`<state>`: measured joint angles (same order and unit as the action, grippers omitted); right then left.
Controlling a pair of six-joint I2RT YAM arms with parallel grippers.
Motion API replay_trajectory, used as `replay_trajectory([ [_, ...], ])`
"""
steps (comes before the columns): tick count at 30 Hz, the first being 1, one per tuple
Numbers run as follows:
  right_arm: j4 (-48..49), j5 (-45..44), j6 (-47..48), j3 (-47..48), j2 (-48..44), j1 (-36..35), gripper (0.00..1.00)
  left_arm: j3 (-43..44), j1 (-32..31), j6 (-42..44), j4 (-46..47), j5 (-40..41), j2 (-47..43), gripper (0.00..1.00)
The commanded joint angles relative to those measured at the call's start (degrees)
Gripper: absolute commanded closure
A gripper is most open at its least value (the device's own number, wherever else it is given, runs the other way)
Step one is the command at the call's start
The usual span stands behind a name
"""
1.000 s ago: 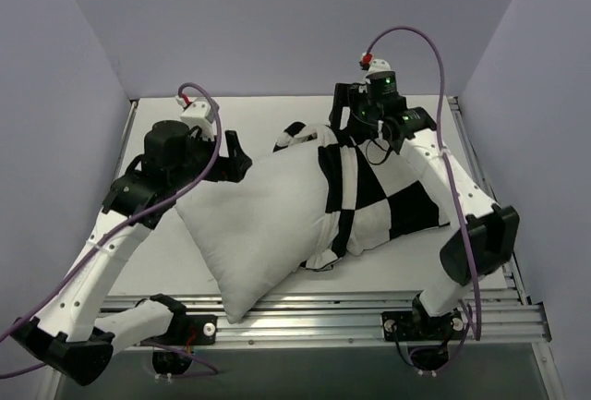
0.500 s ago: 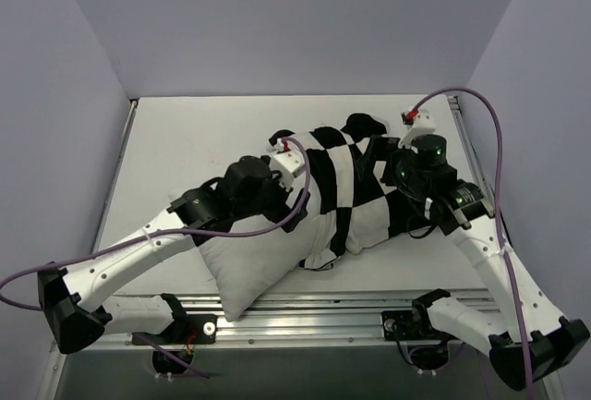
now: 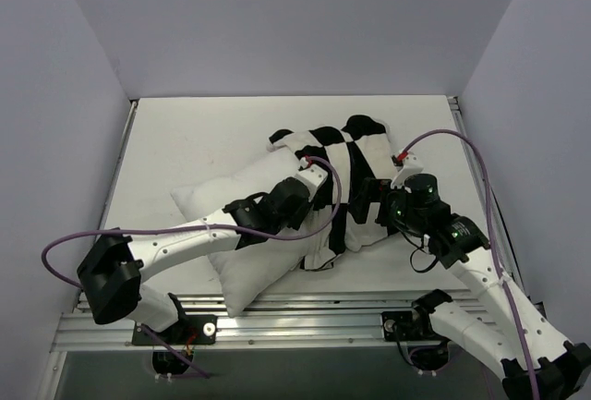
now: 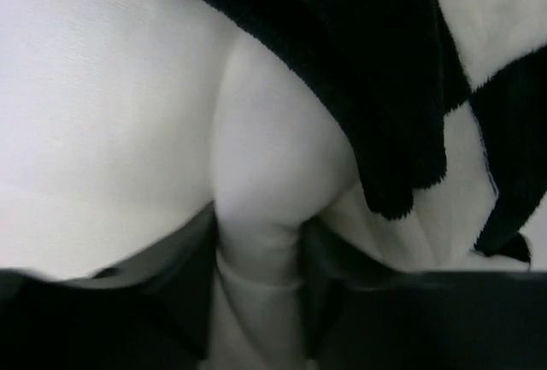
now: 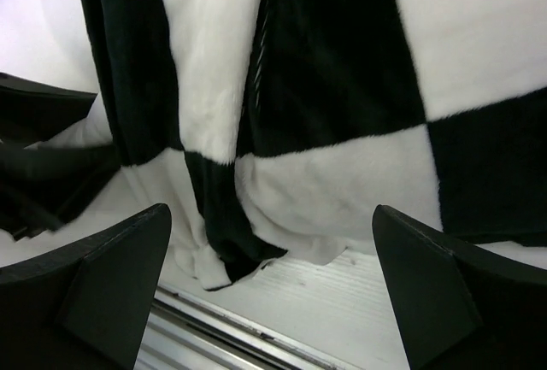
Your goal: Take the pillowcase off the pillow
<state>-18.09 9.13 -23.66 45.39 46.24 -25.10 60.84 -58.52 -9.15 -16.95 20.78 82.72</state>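
Observation:
The plain white pillow [image 3: 208, 201] lies slanted across the table, its right end inside the black-and-white checked pillowcase [image 3: 346, 155]. My left arm reaches over the pillow. In the left wrist view the left gripper [image 4: 256, 250] is closing on a fold of the white pillow [image 4: 102, 114], just below the pillowcase's dark open hem [image 4: 376, 62]. My right gripper [image 3: 365, 208] hovers at the near side of the pillowcase [image 5: 342, 62]. Its fingers [image 5: 94, 284] stand wide apart with nothing between them, above the cover's lower edge.
The white table [image 5: 342, 302] ends at a metal rail [image 3: 323, 312] along the near edge, close under the pillow's corner and the cover's hem. Grey walls close in the left, back and right sides. Purple cables loop from both wrists.
My left arm swung from the far left over the pillow and is closing on its fabric. My right arm came from the back of the cover to its near right side, jaws open.

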Motion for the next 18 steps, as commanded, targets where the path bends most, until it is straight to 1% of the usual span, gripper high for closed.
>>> replay_trajectory([
  [1,2.44,1.69,-2.17,-2.14,-0.01,-1.96,0.01,-0.99,1.04,-5.17,1.04,3.66,4.73,0.64],
  [2,2.96,1.51,-2.53,-2.58,0.69,-3.53,0.01,-0.46,1.04,-5.44,1.74,3.57,5.26,0.88],
  [3,3.40,1.07,-2.88,-3.02,1.22,-4.51,0.01,0.06,1.13,-5.70,1.83,3.40,5.35,0.97],
  [8,6.92,-6.91,-6.04,-5.13,5.34,-11.89,0.02,4.46,1.30,-5.88,-1.41,2.25,3.60,0.98],
  [10,8.76,-8.68,-6.83,-5.57,6.93,-15.14,0.03,6.56,1.48,-5.80,-2.64,1.99,2.54,0.98],
  [11,9.47,-9.56,-7.19,-6.09,8.41,-16.11,0.05,7.18,1.65,-5.71,-3.43,1.38,1.41,0.98],
  [12,10.08,-12.87,-8.15,-6.19,9.39,-17.60,0.06,7.62,1.83,-5.62,-3.88,1.03,0.87,0.98],
  [13,10.87,-14.30,-8.50,-6.27,11.05,-17.96,0.08,8.50,2.09,-5.62,-4.23,0.76,0.34,0.98],
  [14,11.31,-15.53,-8.86,-6.27,11.94,-18.22,0.12,8.94,2.27,-5.53,-5.10,0.50,-0.53,0.98],
  [16,12.19,-18.61,-9.04,-6.01,13.43,-18.31,0.18,9.38,2.53,-5.36,-5.98,0.23,-1.59,0.98],
  [17,12.28,-19.75,-9.04,-5.92,14.74,-18.32,0.27,9.47,2.97,-5.44,-6.86,0.32,-2.64,0.98],
  [18,12.46,-20.98,-8.86,-5.58,15.37,-18.32,0.32,9.30,3.24,-5.44,-7.30,0.32,-3.26,0.98],
])
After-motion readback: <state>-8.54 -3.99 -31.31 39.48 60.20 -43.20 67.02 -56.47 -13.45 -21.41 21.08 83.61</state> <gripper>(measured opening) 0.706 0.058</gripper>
